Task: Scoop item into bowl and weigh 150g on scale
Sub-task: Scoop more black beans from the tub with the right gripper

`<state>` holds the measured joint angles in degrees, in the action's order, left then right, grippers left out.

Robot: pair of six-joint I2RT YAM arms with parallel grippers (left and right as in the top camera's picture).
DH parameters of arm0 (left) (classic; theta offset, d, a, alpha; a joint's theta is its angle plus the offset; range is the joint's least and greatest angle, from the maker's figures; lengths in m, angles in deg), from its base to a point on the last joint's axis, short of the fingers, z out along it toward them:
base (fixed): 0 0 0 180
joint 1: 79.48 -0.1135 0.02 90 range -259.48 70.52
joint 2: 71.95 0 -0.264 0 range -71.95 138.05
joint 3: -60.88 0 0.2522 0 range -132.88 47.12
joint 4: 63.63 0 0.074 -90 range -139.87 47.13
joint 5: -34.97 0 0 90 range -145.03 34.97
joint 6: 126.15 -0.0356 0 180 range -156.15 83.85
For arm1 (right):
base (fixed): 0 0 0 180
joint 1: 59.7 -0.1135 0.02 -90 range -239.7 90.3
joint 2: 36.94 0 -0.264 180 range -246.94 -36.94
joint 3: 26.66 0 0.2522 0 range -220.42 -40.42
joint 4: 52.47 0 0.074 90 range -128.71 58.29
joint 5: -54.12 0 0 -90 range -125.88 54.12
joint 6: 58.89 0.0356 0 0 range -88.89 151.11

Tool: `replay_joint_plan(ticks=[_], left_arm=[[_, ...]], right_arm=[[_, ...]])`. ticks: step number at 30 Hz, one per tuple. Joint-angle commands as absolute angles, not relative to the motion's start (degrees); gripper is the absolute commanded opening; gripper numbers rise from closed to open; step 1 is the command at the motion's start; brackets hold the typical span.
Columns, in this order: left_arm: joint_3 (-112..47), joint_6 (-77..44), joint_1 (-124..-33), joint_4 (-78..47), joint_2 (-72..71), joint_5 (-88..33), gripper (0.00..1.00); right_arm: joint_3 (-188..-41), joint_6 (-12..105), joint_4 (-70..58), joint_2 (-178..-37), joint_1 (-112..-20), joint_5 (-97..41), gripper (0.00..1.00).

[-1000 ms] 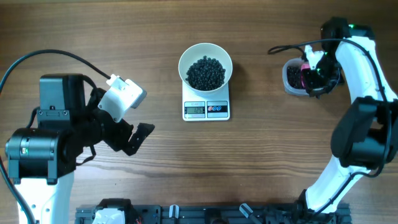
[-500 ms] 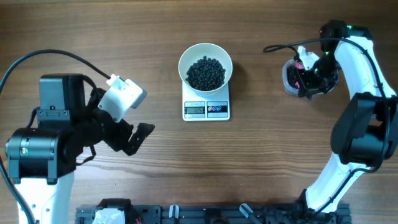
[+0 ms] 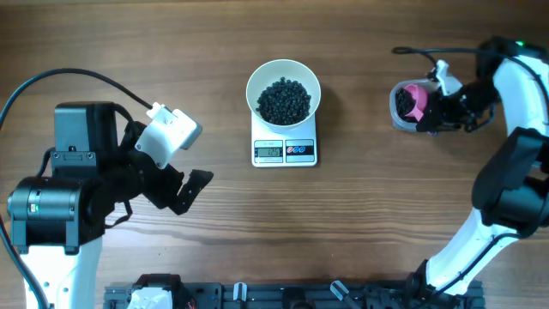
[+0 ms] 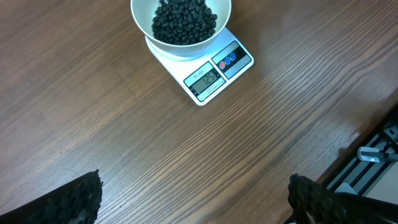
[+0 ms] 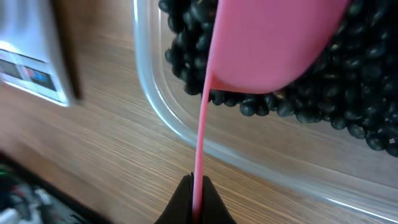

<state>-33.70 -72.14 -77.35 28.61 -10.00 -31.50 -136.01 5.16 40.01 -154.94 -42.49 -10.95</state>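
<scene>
On the wood table, the bowl sits on the scale with a heap of black beans. The right gripper pinches the pink scoop in the tub, likely for more. The left gripper is open, empty.

The left arm sits folded on the left with its gripper tilted downward, fingers spread wide and empty, while the right arm stretches up the right side, its gripper pinched tight on the thin handle of a pink scoop.
</scene>
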Motion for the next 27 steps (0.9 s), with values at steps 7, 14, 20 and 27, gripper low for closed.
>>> replay_joint_plan(ticks=[7,14,20,27], left_arm=[[-34.4,-73.2,-77.7,28.7,-10.2,-30.6,1.00],[-34.4,-73.2,-77.7,28.7,-10.2,-30.6,1.00],[-34.4,-73.2,-77.7,28.7,-10.2,-30.6,1.00],[-34.4,-73.2,-77.7,28.7,-10.2,-30.6,1.00]], right_arm=[[-132.8,1.1,39.2,-155.9,-37.4,1.4,0.04],[-129.2,-0.8,38.7,-155.9,-33.5,11.1,0.04],[-129.2,-1.4,39.8,-155.9,-30.6,14.7,0.04],[-129.2,-1.9,42.8,-155.9,-29.5,16.5,0.04]])
